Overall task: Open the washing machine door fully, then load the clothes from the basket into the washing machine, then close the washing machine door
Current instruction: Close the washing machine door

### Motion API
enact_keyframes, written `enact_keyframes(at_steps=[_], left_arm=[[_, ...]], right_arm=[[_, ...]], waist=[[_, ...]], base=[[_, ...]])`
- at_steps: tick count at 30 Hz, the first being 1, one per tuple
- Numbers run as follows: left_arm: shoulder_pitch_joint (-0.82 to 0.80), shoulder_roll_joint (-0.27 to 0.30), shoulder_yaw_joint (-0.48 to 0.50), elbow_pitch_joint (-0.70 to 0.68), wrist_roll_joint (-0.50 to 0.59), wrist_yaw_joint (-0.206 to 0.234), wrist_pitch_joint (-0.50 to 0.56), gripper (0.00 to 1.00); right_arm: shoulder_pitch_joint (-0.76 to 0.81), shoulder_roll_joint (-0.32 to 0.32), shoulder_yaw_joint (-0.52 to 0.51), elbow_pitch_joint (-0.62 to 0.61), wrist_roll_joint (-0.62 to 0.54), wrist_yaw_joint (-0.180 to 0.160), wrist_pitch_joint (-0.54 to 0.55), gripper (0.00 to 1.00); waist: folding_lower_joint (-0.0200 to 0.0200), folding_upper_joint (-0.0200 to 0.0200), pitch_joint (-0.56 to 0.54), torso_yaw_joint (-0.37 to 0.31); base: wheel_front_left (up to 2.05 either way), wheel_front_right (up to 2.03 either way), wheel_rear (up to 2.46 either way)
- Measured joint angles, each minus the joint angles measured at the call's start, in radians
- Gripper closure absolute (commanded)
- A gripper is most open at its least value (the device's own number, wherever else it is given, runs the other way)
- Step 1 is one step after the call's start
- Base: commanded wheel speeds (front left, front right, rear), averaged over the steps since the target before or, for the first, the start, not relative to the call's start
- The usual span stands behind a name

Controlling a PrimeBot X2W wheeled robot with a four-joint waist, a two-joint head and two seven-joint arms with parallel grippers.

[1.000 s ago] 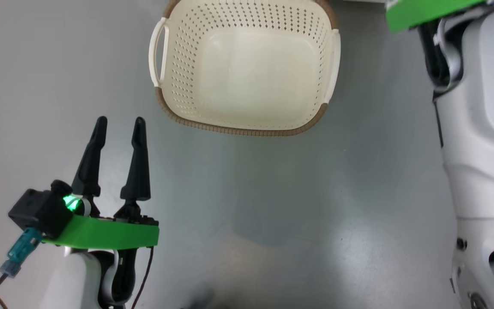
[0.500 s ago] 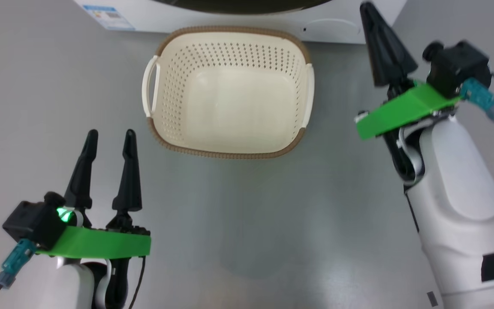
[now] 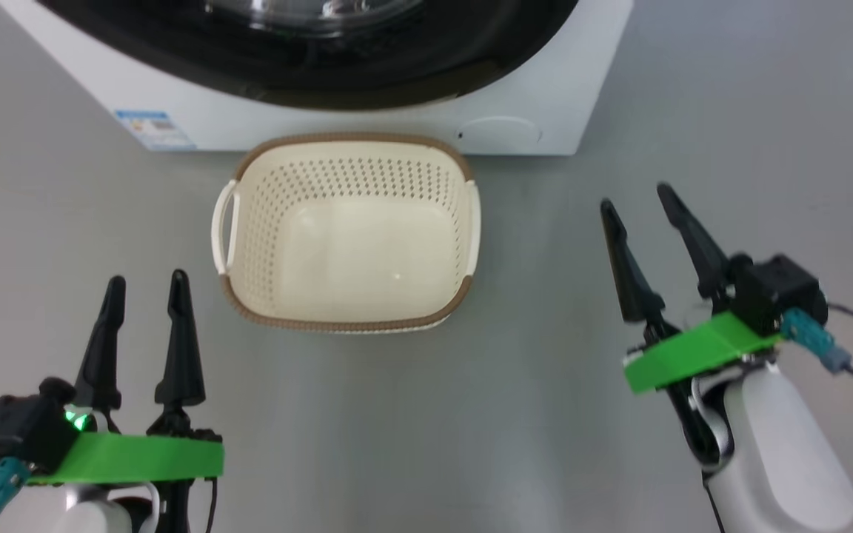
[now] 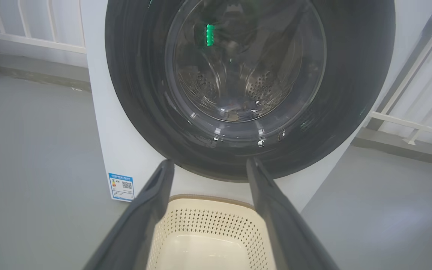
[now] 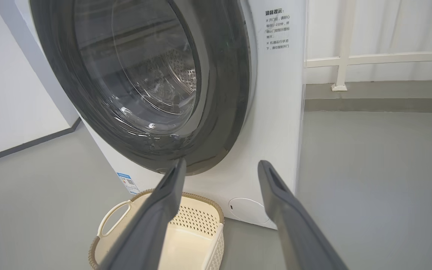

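Observation:
The cream basket [image 3: 345, 324] stands on the floor right before the washing machine [image 3: 545, 96], and its inside is bare. The washing machine door [image 3: 323, 66] lies against the machine's front; its glass [image 4: 231, 67] shows the steel drum behind. The clothes are out of view. My left gripper [image 3: 146, 280] hovers open at the basket's near left with nothing between its fingers. My right gripper [image 3: 635, 196] is open and empty too, off to the basket's right. Both wrist views look along open fingers toward the door [image 5: 137, 75], with the basket [image 4: 204, 225] [image 5: 197, 217] below.
A blue label sticker [image 3: 152, 129] and a round filter cap [image 3: 500, 133] sit low on the machine's front. White railings [image 4: 407, 120] [image 5: 351, 60] run along the walls behind and beside the machine. Grey floor lies around the basket.
The head camera has tilted up, bringing the machine's door into view. My right gripper went from shut to open and drew back from the machine to beside the basket.

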Motion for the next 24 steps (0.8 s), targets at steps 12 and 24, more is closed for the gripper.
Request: enact_keyframes(at_steps=[12,24], left_arm=[[0.095,-0.002,0.043,0.009,0.037,0.000,0.000,0.00],[0.166,-0.004,0.063,0.022,0.069,0.000,0.000,0.00]], right_arm=[[0.247,0.005,-0.015,-0.085,0.051,0.000,0.000,0.00],[0.398,0.013,-0.054,-0.133,0.061,0.000,0.003,0.00]], waist=[[0.0000,0.0000,-0.143,-0.086],[0.0001,0.0000,-0.253,-0.150]], base=[[0.00,0.00,0.00],[0.00,0.00,0.00]])
